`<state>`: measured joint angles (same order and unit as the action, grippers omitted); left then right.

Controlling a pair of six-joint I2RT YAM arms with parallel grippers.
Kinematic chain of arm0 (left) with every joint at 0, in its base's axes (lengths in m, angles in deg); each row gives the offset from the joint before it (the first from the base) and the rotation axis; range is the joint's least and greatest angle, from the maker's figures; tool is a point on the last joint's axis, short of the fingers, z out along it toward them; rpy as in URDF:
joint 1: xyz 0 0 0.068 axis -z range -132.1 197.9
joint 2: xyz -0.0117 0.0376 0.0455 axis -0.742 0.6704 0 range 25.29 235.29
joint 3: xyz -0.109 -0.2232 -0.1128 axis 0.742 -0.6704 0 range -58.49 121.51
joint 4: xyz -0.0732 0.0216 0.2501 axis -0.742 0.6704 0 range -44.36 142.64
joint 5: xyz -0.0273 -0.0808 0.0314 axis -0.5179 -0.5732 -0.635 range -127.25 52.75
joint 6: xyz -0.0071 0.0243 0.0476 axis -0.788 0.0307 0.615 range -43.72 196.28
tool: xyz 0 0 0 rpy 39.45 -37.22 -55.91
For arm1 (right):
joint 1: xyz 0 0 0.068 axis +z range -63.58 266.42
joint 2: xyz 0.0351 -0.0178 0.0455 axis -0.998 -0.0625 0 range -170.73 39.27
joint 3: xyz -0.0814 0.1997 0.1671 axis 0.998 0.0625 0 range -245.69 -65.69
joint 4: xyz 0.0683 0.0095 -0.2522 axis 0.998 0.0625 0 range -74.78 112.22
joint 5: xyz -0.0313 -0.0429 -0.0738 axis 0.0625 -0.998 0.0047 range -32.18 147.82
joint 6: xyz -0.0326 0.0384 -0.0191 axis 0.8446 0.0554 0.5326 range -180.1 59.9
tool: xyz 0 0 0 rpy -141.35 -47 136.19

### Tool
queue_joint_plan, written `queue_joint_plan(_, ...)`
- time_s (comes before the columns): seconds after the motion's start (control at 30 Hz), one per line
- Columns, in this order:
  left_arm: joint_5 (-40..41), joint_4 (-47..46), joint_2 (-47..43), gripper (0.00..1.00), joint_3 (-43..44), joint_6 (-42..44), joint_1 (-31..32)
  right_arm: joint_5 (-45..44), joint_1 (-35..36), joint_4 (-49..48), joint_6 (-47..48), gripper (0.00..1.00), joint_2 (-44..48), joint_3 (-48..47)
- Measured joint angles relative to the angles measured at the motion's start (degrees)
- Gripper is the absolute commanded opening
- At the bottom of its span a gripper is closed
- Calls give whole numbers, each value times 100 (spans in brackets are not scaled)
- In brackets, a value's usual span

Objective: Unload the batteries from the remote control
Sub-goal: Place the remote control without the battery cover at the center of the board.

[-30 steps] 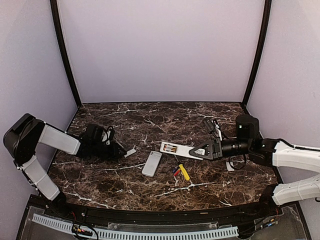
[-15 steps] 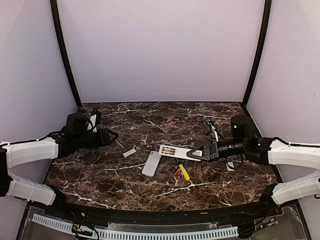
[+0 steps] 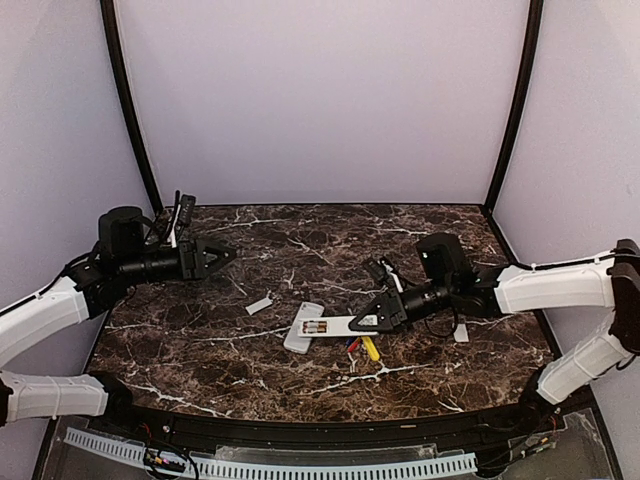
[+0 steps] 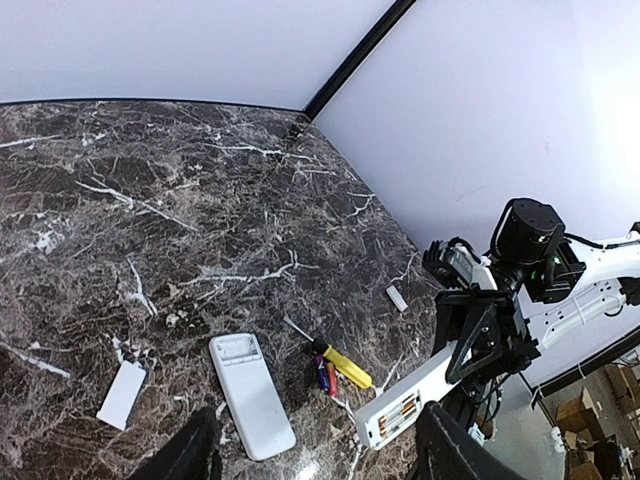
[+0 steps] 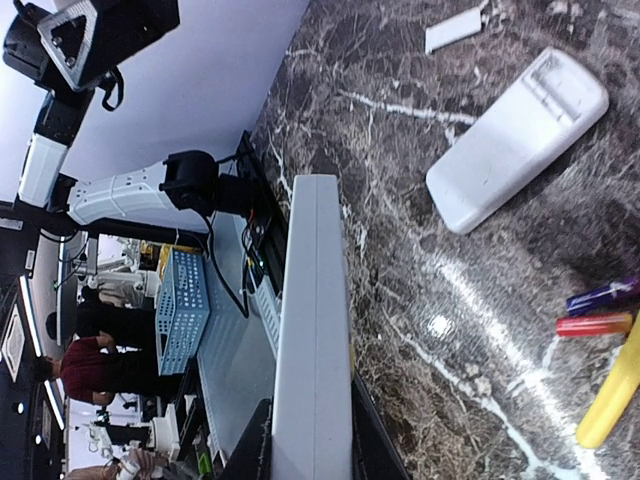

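Observation:
My right gripper (image 3: 362, 322) (image 5: 308, 452) is shut on one end of a white remote control (image 3: 335, 325) (image 4: 415, 395) (image 5: 312, 330) and holds it well above the table. Its open compartment faces up with batteries (image 3: 318, 327) (image 4: 397, 414) inside. Two loose batteries, one red and one blue (image 3: 352, 344) (image 4: 325, 378) (image 5: 600, 310), lie on the marble beside a yellow-handled screwdriver (image 3: 370, 348) (image 4: 343, 366) (image 5: 610, 390). My left gripper (image 3: 215, 257) (image 4: 320, 470) is open and empty, raised over the back left of the table, far from the remote.
A second white remote body (image 3: 296, 338) (image 4: 252, 395) (image 5: 518, 140) lies flat, its end under the held remote. A small white cover (image 3: 259, 305) (image 4: 122, 394) (image 5: 452, 28) lies to its left. Another cover (image 3: 460, 333) (image 4: 397, 298) lies by the right arm.
My left arm lifted and swung away to the back left, and its jaws opened. My right gripper carried the remote leftward and nearer, over the second remote body.

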<state>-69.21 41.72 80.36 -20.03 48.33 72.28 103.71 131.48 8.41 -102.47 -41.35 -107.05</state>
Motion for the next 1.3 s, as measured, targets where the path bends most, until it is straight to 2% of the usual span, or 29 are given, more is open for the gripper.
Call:
queue_joint_plan(0.37, 7, 273, -334, 66, -188, 48, 0, -59, 879, -1029, -1139, 0, -879, 509)
queue_joint_plan(0.63, 651, 1416, 136, 69, 1038, 708, -2, -282, 1097, -1694, -1770, 0, -1250, 737)
queue_joint_plan(0.8, 911, 1523, 378, 69, 1482, 1156, -11, -507, 1097, -1731, -1904, 2, -1252, 826)
queue_joint_plan(0.87, 981, 1480, 461, 69, 1488, 1276, -11, -603, 1097, -1659, -1921, 6, -1250, 835)
queue_joint_plan(1.03, 1108, 1344, 682, 70, 1462, 1449, -11, -857, 1102, -1088, -1687, 26, -997, 748)
queue_joint_plan(1.17, 1263, 1338, 686, 70, 1462, 1537, -11, -1237, 1099, -236, -1375, 35, -728, 492)
queue_joint_plan(1.3, 1375, 1224, 573, 70, 1322, 1530, -11, -1451, 1102, 455, -1043, 40, -726, 173)
